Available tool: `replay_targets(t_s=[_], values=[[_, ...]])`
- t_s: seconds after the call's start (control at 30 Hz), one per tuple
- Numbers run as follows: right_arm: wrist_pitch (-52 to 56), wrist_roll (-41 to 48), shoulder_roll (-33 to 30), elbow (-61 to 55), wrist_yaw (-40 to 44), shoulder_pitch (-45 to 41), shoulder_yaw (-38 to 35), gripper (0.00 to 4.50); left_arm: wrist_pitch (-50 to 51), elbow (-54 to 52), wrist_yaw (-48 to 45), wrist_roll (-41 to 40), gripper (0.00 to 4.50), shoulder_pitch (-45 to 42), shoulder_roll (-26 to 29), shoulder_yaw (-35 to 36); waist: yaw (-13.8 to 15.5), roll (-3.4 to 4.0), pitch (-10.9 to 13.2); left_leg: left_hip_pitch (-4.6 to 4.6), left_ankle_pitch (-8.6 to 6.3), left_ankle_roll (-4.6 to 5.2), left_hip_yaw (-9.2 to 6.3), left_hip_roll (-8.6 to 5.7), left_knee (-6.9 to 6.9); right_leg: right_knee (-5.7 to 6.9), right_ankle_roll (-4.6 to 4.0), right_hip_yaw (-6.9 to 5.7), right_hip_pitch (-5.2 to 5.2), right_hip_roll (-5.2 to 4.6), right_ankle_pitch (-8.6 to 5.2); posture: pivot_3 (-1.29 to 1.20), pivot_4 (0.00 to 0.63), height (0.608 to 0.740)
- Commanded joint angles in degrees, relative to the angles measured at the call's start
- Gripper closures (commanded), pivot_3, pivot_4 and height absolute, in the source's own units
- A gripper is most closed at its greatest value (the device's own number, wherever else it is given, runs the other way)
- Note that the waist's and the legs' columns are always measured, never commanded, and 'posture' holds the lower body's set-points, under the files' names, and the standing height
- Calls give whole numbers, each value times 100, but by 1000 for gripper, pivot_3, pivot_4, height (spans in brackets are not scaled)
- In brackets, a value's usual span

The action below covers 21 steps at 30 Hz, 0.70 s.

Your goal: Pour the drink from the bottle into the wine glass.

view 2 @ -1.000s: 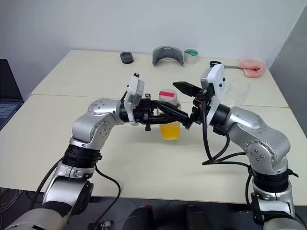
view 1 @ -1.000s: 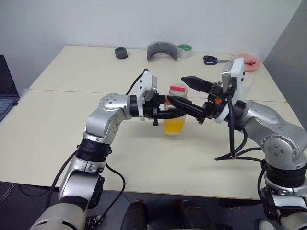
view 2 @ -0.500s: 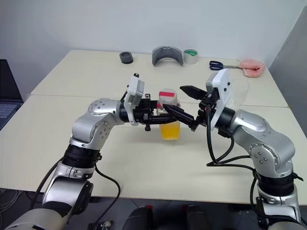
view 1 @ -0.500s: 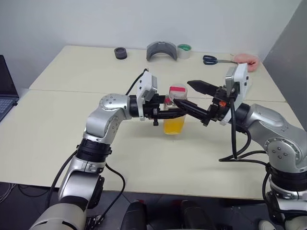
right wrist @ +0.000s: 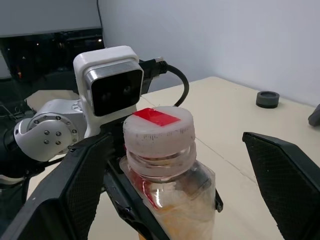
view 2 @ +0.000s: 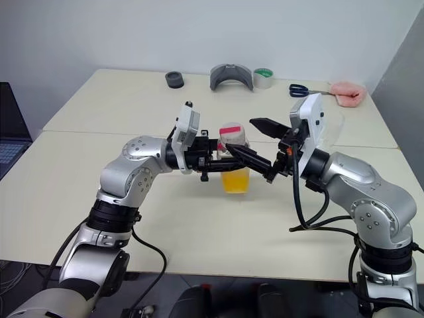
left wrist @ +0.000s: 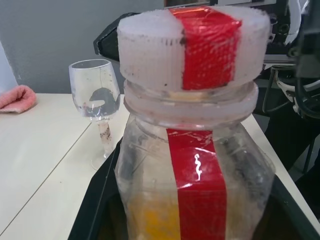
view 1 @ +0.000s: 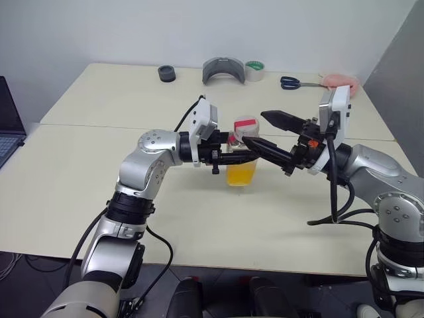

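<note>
1. I saw the left gripper (view 1: 233,156) clenched on the bottle (view 1: 241,154), which was held upright above the table (view 1: 99,172).
2. The drink (view 1: 240,173) filled the bottle's lower part; the cap (right wrist: 159,125) was on.
3. The right gripper (view 1: 260,130) was spread wide, one finger either side of the cap, not touching it.
4. The wine glass (left wrist: 98,105) stood upright beyond the bottle.

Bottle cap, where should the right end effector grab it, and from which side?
Grip the ribbed rim of the cap, one finger on each side. Come in level from the robot's right, since the left end effector already clamps the bottle body from the left. The open right end effector probably just needs to close.
</note>
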Motion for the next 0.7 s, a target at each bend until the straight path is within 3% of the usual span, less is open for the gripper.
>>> replay_targets(t_s=[0.03,0.47,0.57,0.7], values=[[-49,129,-13,-185,53,-75,-43,31,-157,-120,-34,-21,2658,-110,-11,84,0,0,0,0,0,0,0,0,0,0,0,0,0,0,0,0,150,740],[-543,-552,405,386,188,-579,411,31,-132,-144,-8,-12,2658,-117,9,105,3,0,0,-2,0,0,0,0,0,-3,0,0,0,1,0,0,150,740],[-590,-631,377,375,283,-498,446,571,-127,-156,0,-9,2658,-104,24,110,3,0,0,-2,0,0,0,1,0,-3,0,-1,0,1,0,0,150,740],[-630,-729,394,390,347,-500,419,1942,-136,-122,3,-5,2658,-125,19,110,3,0,0,-1,0,0,-1,1,0,-3,0,-1,0,1,0,0,150,740]])
